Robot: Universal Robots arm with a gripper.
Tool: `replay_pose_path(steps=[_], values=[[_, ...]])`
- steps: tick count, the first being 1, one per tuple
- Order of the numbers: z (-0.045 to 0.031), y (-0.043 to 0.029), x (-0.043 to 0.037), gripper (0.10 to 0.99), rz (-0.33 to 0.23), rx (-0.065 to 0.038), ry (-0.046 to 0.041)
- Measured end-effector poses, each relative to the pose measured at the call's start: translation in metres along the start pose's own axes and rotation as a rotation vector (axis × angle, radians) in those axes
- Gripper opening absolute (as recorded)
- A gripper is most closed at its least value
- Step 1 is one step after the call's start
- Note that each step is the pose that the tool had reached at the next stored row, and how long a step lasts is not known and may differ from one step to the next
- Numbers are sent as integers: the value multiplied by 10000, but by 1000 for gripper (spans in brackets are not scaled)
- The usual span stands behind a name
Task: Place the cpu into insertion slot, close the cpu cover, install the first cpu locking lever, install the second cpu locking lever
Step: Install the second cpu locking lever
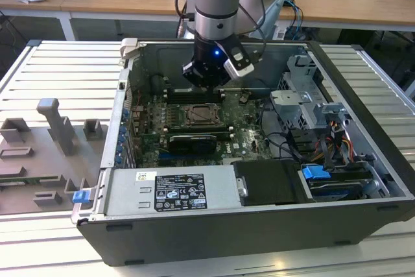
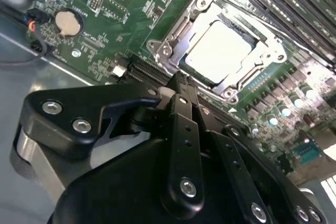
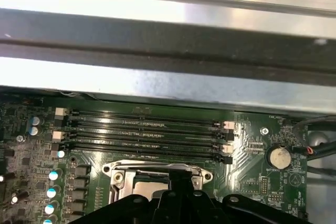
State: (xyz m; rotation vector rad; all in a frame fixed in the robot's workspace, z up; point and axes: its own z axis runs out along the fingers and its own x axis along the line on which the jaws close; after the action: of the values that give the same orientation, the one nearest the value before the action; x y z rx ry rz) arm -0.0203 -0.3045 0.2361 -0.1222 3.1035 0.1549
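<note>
Cpu (image 2: 219,50) seated in insertion slot (image 2: 169,52) | cpu cover (image 2: 231,85) down | hand (image 2: 177,83) pressed together, empty, just beside slot

Pale silvery cpu (image 2: 219,51) under a silvery-grey cpu cover (image 2: 178,35); green circuit board (image 2: 100,30); black gripper (image 2: 178,85).

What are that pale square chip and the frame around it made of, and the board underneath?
The chip looks like metal on top, a pale matte silvery face. The frame around it seems bare steel or similar: bright, shiny, with screw heads. The green board looks like lacquered circuit board, probably fibreglass, dotted with tiny parts.
</note>
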Motion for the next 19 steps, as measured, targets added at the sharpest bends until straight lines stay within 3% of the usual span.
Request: replay_pose_path(steps=[13,19], values=[[-21,-111,9,106,1,-2,-1],[-75,-109,7,106,0,1,0]])
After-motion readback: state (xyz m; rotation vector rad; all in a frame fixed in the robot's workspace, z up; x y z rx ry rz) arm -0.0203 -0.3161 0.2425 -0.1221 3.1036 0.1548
